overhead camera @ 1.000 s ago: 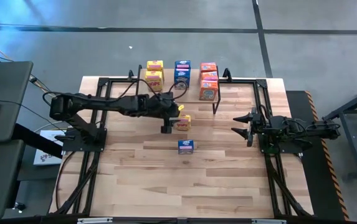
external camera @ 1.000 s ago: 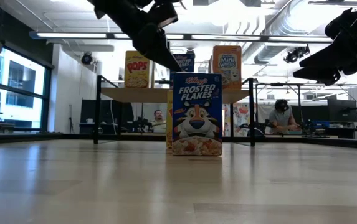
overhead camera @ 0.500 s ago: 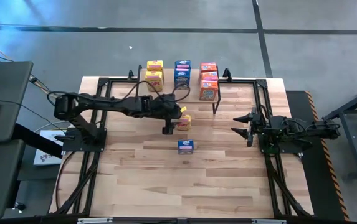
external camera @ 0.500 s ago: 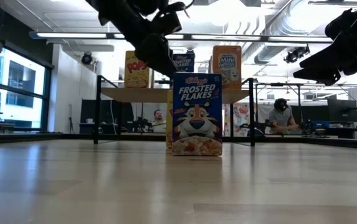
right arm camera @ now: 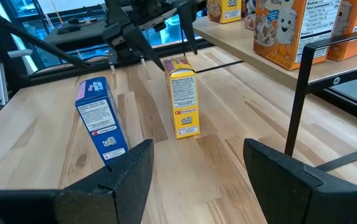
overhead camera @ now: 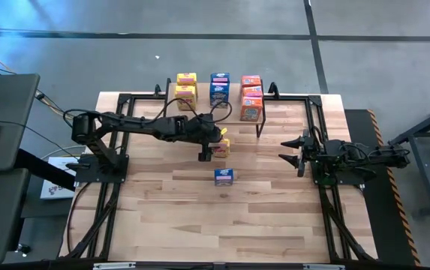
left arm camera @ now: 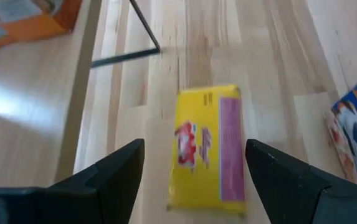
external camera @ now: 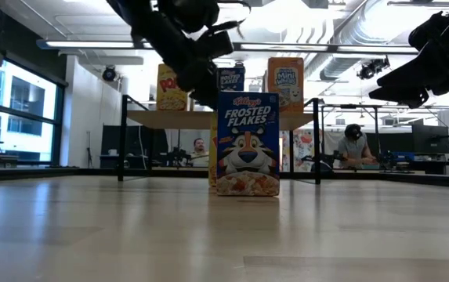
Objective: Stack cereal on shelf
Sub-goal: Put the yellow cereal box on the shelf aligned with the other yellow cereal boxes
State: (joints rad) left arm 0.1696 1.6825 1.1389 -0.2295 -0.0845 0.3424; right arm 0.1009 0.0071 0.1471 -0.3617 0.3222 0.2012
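Observation:
A yellow cereal box stands upright on the table; its top shows in the left wrist view. My left gripper hangs open above it, fingers on either side of it, apart from it. A blue Frosted Flakes box stands upright nearer the table's near edge. The shelf at the far edge carries two yellow boxes, two blue boxes and three orange boxes. My right gripper waits open at the table's right.
The shelf's black legs stand just beyond the yellow box. In the low view the yellow box is mostly hidden behind the blue one. Bare wood lies toward the near edge. Black arm frames run along both sides. People sit in the room behind.
My left gripper has moved a little down over the yellow box, its fingers still apart. The boxes and my right arm have kept still.

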